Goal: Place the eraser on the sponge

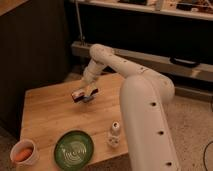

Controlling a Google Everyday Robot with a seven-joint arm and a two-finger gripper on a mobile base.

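The eraser (78, 95), a small black block with a white and reddish strip, is tilted well above the wooden table, at the tip of my gripper (84, 91). The gripper reaches down from the white arm at the far middle of the table and is shut on the eraser. The sponge (90, 97), a small blue-grey pad, appears right beside the eraser on its right, partly under the gripper. I cannot tell whether eraser and sponge touch.
A round green plate (74, 149) sits at the table's (45, 115) front edge. Left of it is a white cup (24, 152) holding something orange, and to its right a small white bottle (114, 134). The robot's white body (145, 130) fills the right side.
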